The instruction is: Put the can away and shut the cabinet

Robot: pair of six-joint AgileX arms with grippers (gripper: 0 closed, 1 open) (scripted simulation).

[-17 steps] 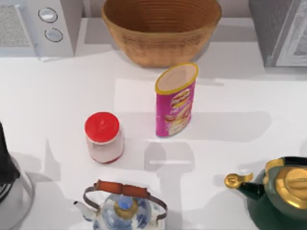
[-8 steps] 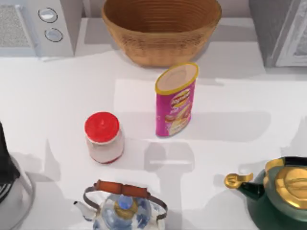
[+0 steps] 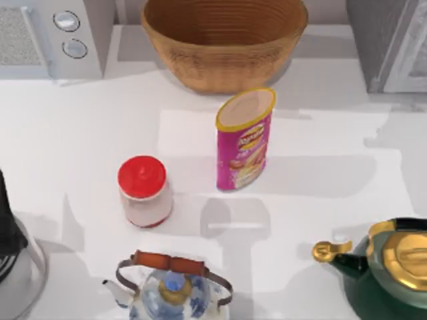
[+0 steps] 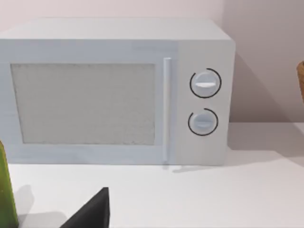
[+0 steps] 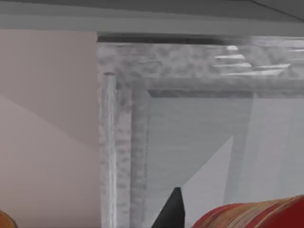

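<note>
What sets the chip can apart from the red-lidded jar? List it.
The chip can is tall and slim with a magenta printed body; the red-lidded jar is short and squat with a pale body. The can's top is tan with a yellow rim; the jar's lid is plain red. The can stands nearer the wicker basket, the jar nearer the blue-and-white teapot. Both stand upright on the white table, apart from each other.

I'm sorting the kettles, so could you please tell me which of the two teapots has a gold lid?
The dark green teapot at the table's front right; the other teapot is white with blue patterning.
</note>
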